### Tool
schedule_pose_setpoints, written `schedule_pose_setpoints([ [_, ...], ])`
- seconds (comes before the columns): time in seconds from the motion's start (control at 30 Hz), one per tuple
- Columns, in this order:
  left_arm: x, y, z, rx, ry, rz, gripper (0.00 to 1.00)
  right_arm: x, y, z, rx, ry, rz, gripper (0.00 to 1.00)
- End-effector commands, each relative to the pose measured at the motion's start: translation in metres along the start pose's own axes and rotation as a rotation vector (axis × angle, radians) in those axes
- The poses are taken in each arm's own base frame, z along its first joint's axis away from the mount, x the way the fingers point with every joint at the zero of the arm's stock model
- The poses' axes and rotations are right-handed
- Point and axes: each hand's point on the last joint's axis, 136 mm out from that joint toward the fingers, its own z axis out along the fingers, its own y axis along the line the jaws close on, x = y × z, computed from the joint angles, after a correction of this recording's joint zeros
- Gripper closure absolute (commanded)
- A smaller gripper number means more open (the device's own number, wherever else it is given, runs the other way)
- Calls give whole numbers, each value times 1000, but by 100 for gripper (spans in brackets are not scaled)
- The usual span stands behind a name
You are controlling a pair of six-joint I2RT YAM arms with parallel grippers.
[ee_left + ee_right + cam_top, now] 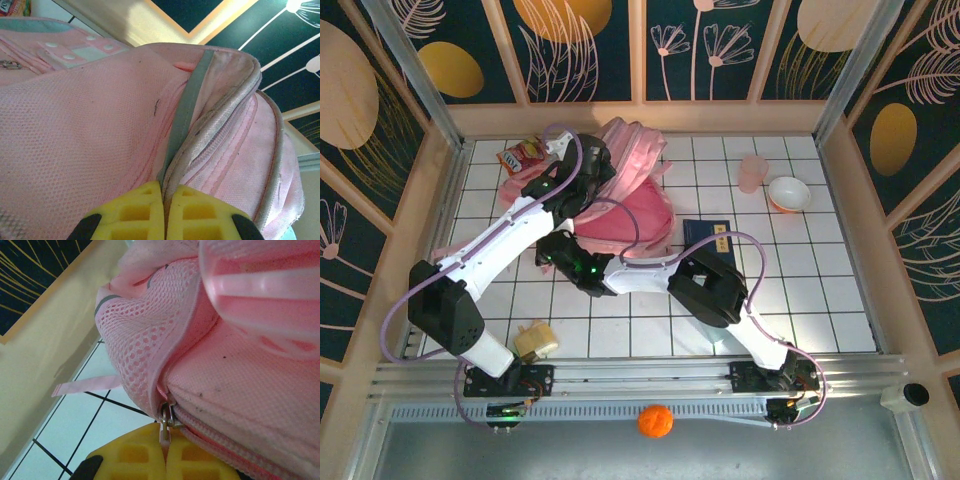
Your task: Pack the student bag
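Note:
The student bag (630, 195) is a big pale-pink backpack lying at the back middle of the tiled table. My left gripper (164, 187) is shut on a fold of the bag's (75, 125) zip edge beside a grey trim strip (187, 105). In the top view the left gripper (585, 172) sits on the bag's upper left side. My right gripper (166, 432) is shut on the metal zip pull (165, 416), where the mesh side pocket (140, 330) meets the bag (240, 375). From above, the right gripper (560, 247) is at the bag's near left corner.
A snack packet (520, 155) lies at the back left. A pink cup (752, 172) and a white bowl (788, 193) stand at the back right. A dark blue book (710, 238) lies right of the bag. A yellowish object (535, 340) sits near the left base, and an orange ball (656, 421) lies below the rail.

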Motion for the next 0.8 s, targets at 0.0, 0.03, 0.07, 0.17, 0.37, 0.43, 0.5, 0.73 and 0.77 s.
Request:
schedule_pose_setpoints([
  [0.0,-44,-57,-32,208,-130,-122,100,8,16,-7,-79,39,12,94],
  [0.03,-47,-56,-33,199,-140,-111,100,7,17,-11,-97,50,23,83],
  [0.07,-49,-53,-32,188,-142,-100,100,11,15,-15,-106,70,34,75],
  [0.17,-55,-43,-29,144,-144,-60,100,11,9,-30,-93,83,50,59],
  [0.37,-52,-15,-17,52,-113,23,100,7,6,-65,-113,108,81,42],
  [0.43,-49,-8,-15,44,-100,40,100,5,2,-80,-119,105,96,42],
  [0.5,-45,1,-12,30,-86,66,100,-4,4,-98,-141,80,92,42],
  [0.73,-22,21,-10,31,-27,233,100,-50,-5,-152,-130,27,108,41],
  [0.77,-20,22,-12,46,-25,251,100,-58,-9,-158,-125,24,121,41],
])
